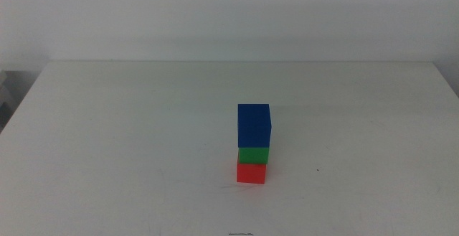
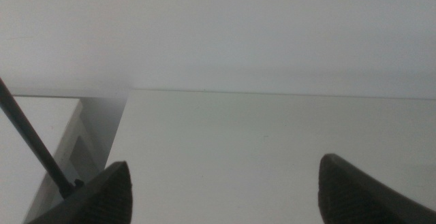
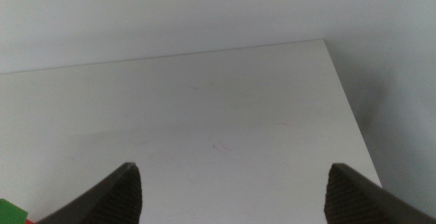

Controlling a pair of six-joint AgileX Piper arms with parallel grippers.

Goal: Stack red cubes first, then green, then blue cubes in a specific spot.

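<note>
In the middle view a stack of three cubes stands on the white table, a little right of centre and near the front. The red cube (image 1: 251, 173) is at the bottom, the green cube (image 1: 254, 154) on it, the blue cube (image 1: 254, 125) on top. Neither arm shows in the middle view. My left gripper (image 2: 225, 190) is open and empty over bare table. My right gripper (image 3: 235, 197) is open and empty; a sliver of the green cube (image 3: 10, 212) and of red shows at the picture's corner.
The white table (image 1: 143, 121) reaches back to a plain white wall. The left wrist view shows the table's edge (image 2: 126, 115) with a thin dark cable (image 2: 30, 139) beside it. The right wrist view shows the table's far corner (image 3: 325, 43).
</note>
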